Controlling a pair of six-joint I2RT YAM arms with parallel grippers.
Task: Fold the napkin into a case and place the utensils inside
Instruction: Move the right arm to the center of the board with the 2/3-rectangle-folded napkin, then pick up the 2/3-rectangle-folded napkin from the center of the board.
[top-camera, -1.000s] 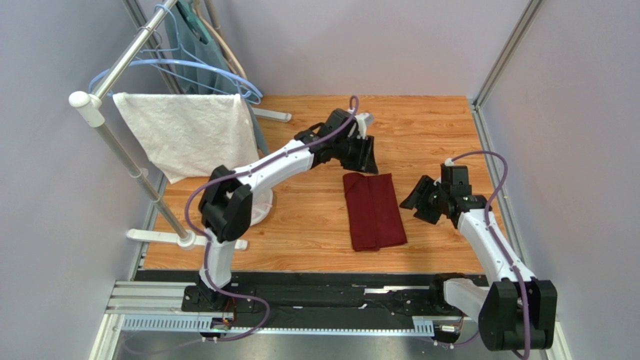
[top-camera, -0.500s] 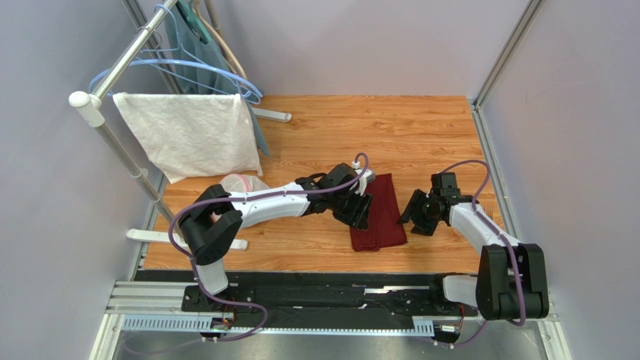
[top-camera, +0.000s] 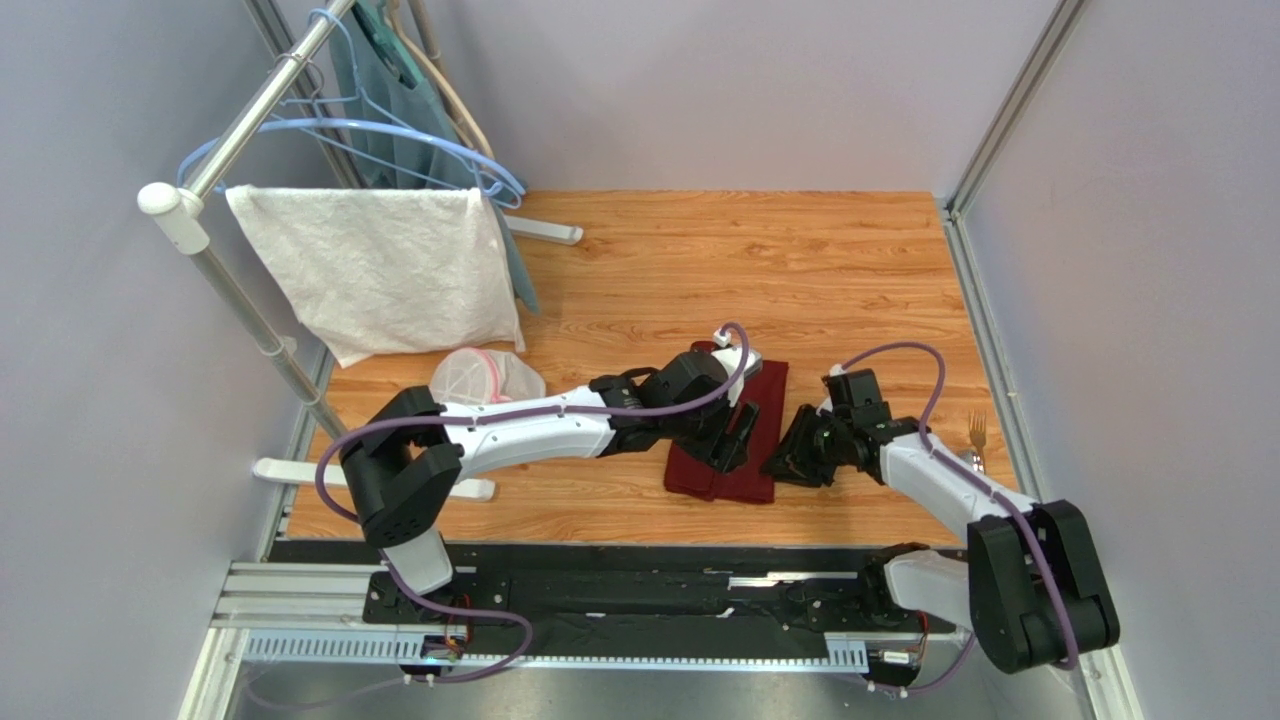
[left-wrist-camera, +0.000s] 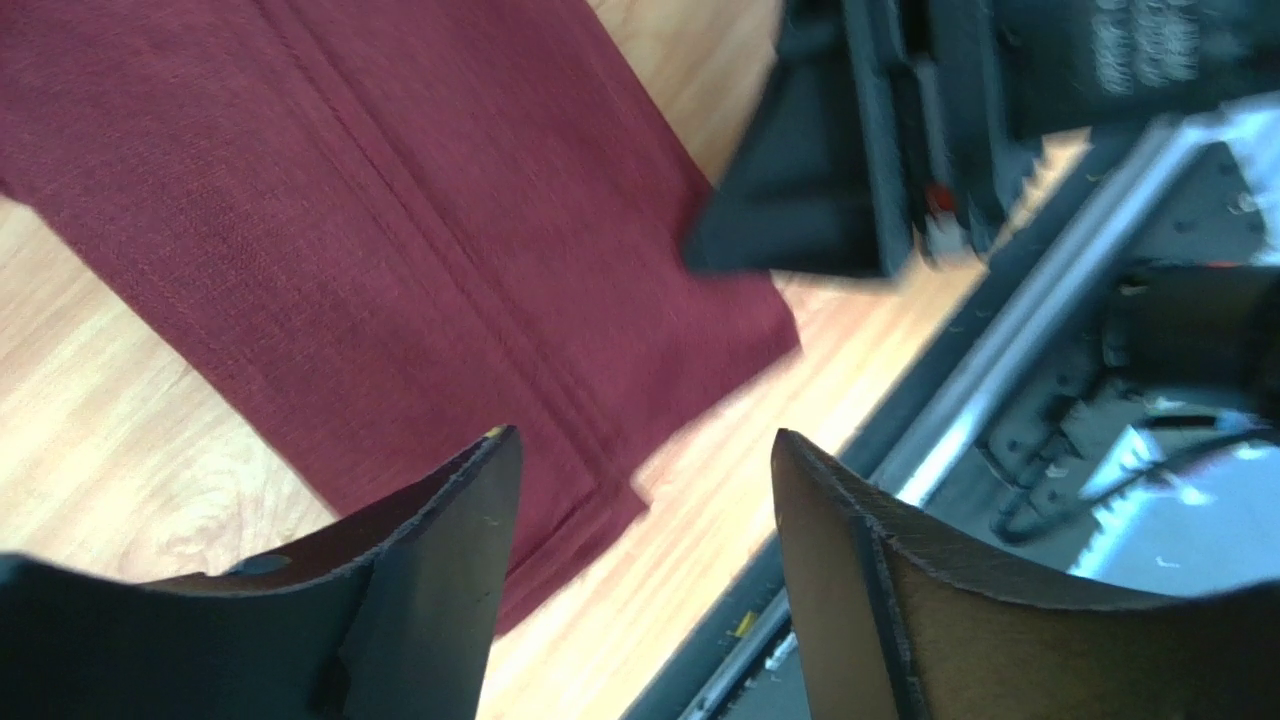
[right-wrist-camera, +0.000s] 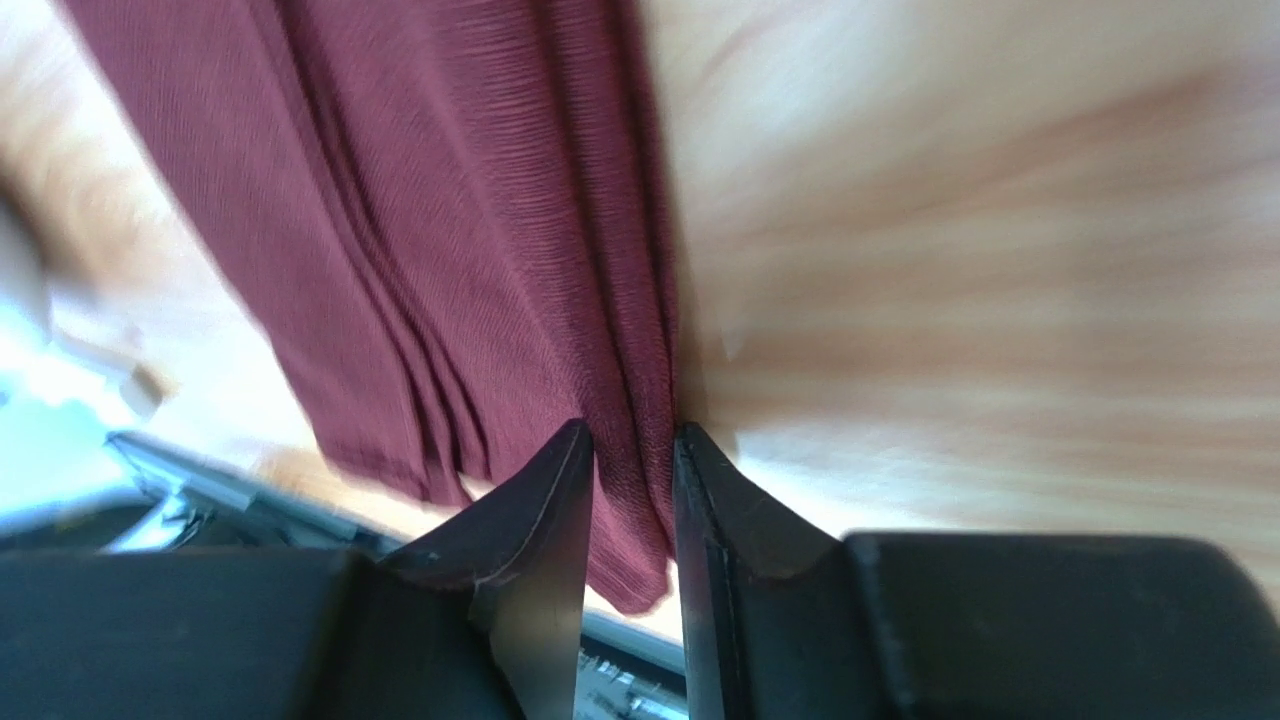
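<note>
One napkin (top-camera: 718, 483), approached from both sides, on a wooden table (top-camera: 842, 255). From the left: left gripper (top-camera: 732, 437) directly above the cloth, jaws spread wide, nothing held. Napkin itself folded to a long maroon strip at table centre, long axis far-to-near, near end tipped slightly leftward. Right gripper (top-camera: 793, 452) hard against the strip's right long edge, fingers all but closed, apparently pinching the layered hem. Likely next: carrying that edge leftward, across the short axis. Fork (top-camera: 977, 435) well apart near the table's right edge; spoon beside it, partly hidden. No legible brand or writing; print on the right gripper's housing too blurred.
</note>
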